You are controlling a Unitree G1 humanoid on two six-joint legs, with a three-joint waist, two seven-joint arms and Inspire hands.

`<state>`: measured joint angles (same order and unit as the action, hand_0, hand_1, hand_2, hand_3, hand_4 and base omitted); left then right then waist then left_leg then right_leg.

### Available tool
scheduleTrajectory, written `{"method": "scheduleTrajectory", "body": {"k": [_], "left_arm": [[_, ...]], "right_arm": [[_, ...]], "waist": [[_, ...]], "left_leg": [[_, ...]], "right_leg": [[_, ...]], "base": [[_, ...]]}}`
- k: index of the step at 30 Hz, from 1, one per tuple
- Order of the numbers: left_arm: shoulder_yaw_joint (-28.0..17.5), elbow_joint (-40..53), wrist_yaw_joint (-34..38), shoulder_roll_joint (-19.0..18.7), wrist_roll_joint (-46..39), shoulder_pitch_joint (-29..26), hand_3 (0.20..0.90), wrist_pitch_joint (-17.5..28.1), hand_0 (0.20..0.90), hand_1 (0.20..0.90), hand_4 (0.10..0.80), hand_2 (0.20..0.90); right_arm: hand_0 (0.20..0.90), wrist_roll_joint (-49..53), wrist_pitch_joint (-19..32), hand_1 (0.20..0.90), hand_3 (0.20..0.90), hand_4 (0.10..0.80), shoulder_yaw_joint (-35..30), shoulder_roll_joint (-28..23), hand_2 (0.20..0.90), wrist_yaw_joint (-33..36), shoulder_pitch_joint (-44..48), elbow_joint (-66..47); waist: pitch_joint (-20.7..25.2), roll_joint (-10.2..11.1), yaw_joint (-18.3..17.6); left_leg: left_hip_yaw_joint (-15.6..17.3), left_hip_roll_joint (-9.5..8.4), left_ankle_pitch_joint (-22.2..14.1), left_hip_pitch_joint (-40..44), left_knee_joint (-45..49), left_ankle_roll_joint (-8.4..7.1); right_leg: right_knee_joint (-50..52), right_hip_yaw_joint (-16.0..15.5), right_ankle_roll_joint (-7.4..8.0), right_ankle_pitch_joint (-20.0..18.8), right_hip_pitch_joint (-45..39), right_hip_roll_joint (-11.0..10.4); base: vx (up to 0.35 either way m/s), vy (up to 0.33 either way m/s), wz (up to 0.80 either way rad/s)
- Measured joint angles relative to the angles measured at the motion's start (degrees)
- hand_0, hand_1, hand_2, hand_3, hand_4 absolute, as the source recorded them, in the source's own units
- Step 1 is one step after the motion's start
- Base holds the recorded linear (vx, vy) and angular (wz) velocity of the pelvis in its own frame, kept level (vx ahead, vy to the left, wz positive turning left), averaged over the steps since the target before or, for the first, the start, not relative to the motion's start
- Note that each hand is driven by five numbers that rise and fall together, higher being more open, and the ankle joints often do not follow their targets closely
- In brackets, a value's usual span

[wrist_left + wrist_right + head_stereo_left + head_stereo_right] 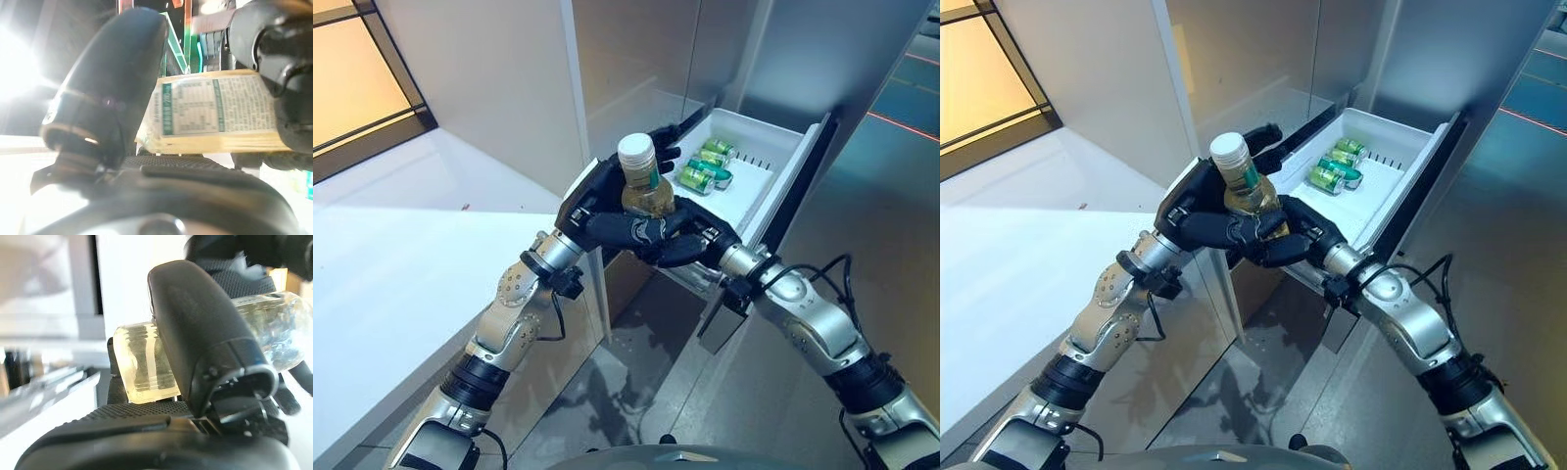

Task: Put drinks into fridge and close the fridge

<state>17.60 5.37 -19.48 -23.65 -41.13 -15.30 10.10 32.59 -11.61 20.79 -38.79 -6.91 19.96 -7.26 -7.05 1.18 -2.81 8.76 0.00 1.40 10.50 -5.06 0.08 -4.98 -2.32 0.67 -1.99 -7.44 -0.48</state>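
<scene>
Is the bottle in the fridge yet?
Not yet. The bottle is upright in both the left hand and the right hand, short of the fridge's open white bin.

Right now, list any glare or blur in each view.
Left wrist view: white glare washes out one side; the thumb is blurred, the bottle label sharper. Right wrist view: bright, blurred background behind the bottle. Eye views: evenly lit, with an orange window glow.
</scene>
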Motion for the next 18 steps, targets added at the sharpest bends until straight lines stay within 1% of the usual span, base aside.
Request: {"method": "scheduleTrajectory", "body": {"k": [3, 5, 7, 8, 10, 11, 12, 13, 15, 18], "left_arm": [[0.0, -2.7, 0.2, 0.9, -1.9, 2.0, 0.900, -1.8, 0.900, 0.900, 0.800, 0.900], [0.7, -4.1, -1.1, -0.3, -2.8, 4.9, 0.900, -2.6, 0.900, 0.900, 0.800, 0.900], [2.4, -4.7, -2.7, -0.9, -2.8, 7.9, 0.900, -3.9, 0.900, 0.900, 0.800, 0.900], [4.4, -5.1, -4.2, -1.8, -3.7, 11.1, 0.900, -5.2, 0.900, 0.900, 0.800, 0.900], [6.4, -7.7, -5.6, -2.4, -5.2, 14.9, 0.900, -8.0, 0.900, 0.900, 0.800, 0.900], [7.2, -9.8, -5.9, -2.4, -5.6, 16.2, 0.900, -9.1, 0.900, 0.900, 0.800, 0.900], [7.4, -11.0, -6.0, -2.5, -6.2, 16.9, 0.900, -9.8, 0.900, 0.900, 0.800, 0.900], [7.8, -14.1, -6.1, -2.4, -6.4, 18.4, 0.900, -11.0, 0.900, 0.900, 0.800, 0.900], [8.5, -17.7, -6.1, -2.4, -6.5, 19.1, 0.900, -12.2, 0.900, 0.900, 0.800, 0.900], [9.4, -22.2, -6.5, -2.3, -6.4, 19.8, 0.900, -12.4, 0.900, 0.900, 0.800, 0.900]], "right_arm": [[0.300, 0.1, -1.4, 0.300, 0.200, 0.100, -0.1, -3.4, 0.300, 1.5, 3.1, 6.7], [0.300, 0.2, -1.9, 0.300, 0.200, 0.100, -0.4, -3.9, 0.300, 4.1, 5.2, 13.8], [0.300, 0.2, -2.4, 0.300, 0.200, 0.100, -2.6, -4.1, 0.300, 6.4, 7.1, 22.0], [0.300, 0.0, -2.8, 0.300, 0.200, 0.100, -5.5, -4.6, 0.300, 9.0, 8.7, 29.4], [0.300, 0.0, -2.9, 0.300, 0.200, 0.100, -8.9, -6.2, 0.300, 11.1, 10.5, 38.6], [0.300, -0.1, -2.7, 0.300, 0.200, 0.100, -9.8, -7.3, 0.300, 11.6, 11.4, 41.4], [0.300, -0.1, -2.7, 0.300, 0.200, 0.100, -10.0, -7.7, 0.300, 11.7, 12.2, 42.5], [0.300, -0.5, -2.7, 0.300, 0.200, 0.100, -10.0, -8.3, 0.300, 11.8, 15.0, 46.1], [0.300, -1.5, -2.5, 0.300, 0.200, 0.100, -10.0, -9.1, 0.300, 11.8, 18.3, 50.6], [0.300, -3.0, -2.1, 0.300, 0.200, 0.100, -10.0, -9.5, 0.300, 11.8, 21.0, 55.2]], "waist": [[-0.2, 0.4, 1.2], [-0.4, 0.7, 1.6], [-0.4, 0.8, 2.8], [-0.5, 0.8, 4.2], [-0.5, 0.7, 5.6], [-0.6, 0.6, 5.8], [-0.7, 0.6, 5.7], [-1.0, 0.6, 5.7], [-2.2, 0.5, 6.0], [-3.4, 0.3, 6.9]], "left_leg": [[-0.6, 0.01, 0.0, -0.2, 0.0, 0.01], [-1.0, 0.08, 0.0, -0.3, 0.0, 0.00], [-1.2, -0.01, 0.0, -0.4, 0.0, 0.00], [-1.3, -0.10, 0.1, -0.8, 0.0, 0.08], [-1.8, -0.12, 0.1, -1.1, 0.0, 0.12], [-2.3, -0.11, 0.1, -1.2, 0.0, 0.11], [-2.4, -0.10, 0.1, -1.2, 0.0, 0.11], [-2.6, -0.05, 0.2, -1.2, 0.0, 0.07], [-3.0, -0.08, 0.4, -1.2, 0.0, 0.05], [-3.9, -0.11, 0.9, -1.7, 0.0, 0.02]], "right_leg": [[-0.2, -0.7, 0.00, 0.0, -0.2, -0.1], [-0.2, -1.4, 0.01, 0.0, -0.3, -0.1], [-0.2, -1.5, 0.02, 0.0, -0.3, -0.2], [-0.2, -1.8, 0.04, 0.0, 0.1, -0.3], [-0.2, -2.4, 0.10, 0.1, 0.2, -0.7], [-0.2, -3.0, 0.17, 0.2, 0.0, -0.7], [-0.2, -3.1, 0.21, 0.2, 0.0, -0.7], [-0.3, -3.3, 0.21, 0.2, -0.1, -0.7], [-0.3, -3.8, 0.21, 0.2, -0.2, -0.7], [-0.3, -5.0, 0.20, 0.2, -0.2, -0.8]], "base": [[0.075, -0.005, 0.09], [0.049, -0.009, 0.11], [0.046, -0.007, 0.08], [0.054, -0.011, 0.06], [0.054, -0.014, 0.14], [0.041, -0.011, 0.17], [0.048, -0.015, 0.13], [0.043, -0.017, 0.06], [0.044, -0.022, 0.10], [0.005, -0.038, 0.16]]}}
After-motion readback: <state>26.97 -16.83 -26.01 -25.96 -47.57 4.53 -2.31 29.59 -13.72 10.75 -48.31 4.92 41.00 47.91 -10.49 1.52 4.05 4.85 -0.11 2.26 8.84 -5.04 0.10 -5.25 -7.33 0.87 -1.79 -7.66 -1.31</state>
